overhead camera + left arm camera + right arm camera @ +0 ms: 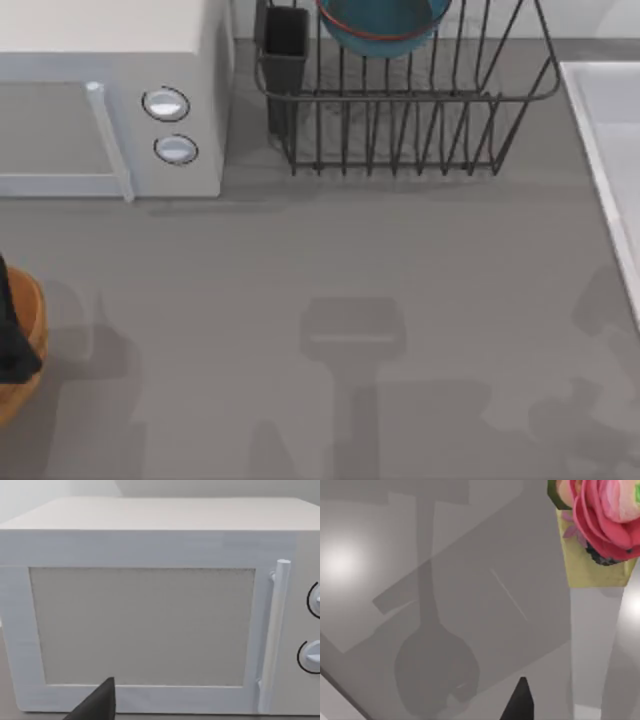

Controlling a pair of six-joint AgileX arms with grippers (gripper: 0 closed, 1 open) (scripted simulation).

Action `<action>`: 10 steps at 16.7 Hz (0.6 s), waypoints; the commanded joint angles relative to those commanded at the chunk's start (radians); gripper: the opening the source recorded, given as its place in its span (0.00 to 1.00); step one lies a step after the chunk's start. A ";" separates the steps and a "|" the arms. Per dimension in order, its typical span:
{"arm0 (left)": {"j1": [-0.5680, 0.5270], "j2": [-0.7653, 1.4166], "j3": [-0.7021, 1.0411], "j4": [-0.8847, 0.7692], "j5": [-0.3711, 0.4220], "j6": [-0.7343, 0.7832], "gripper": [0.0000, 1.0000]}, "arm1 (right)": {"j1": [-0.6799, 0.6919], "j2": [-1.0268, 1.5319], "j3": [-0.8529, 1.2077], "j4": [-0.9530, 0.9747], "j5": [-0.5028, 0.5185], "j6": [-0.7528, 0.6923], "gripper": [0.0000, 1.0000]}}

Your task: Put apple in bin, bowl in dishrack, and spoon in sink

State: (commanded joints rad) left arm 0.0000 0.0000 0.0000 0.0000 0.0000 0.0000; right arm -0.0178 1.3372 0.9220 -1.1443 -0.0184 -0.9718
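Bowl sits in dishrack; bin well left of dishrack, sink just right of it. Right tool above desk, flower pot close to it; grip state unclear. Left tool near bin; state unclear. Risk: spoon dropping onto desk if released off-basin.

Matte black, wedge-shaped claw fingertips

Bowl cut off by top edge; bin cut by left edge, partly hidden behind dark arm part; sink runs off right.
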 joint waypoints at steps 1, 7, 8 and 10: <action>0.000 0.000 0.000 0.000 0.000 0.000 1.00 | 0.000 -0.002 0.002 -0.002 0.000 0.000 0.00; 0.000 0.000 0.000 0.000 0.000 0.000 1.00 | -0.002 0.031 0.030 -0.014 0.000 -0.004 0.00; 0.000 0.000 0.000 0.000 0.000 0.000 1.00 | -0.004 0.059 0.061 -0.028 0.000 -0.009 0.00; 0.000 0.000 0.000 0.000 0.000 0.000 1.00 | -0.010 0.143 0.155 -0.065 0.000 -0.022 0.00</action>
State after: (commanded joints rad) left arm 0.0000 0.0000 0.0000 0.0000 0.0000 0.0000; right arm -0.0282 1.4805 1.0766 -1.2093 -0.0180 -0.9943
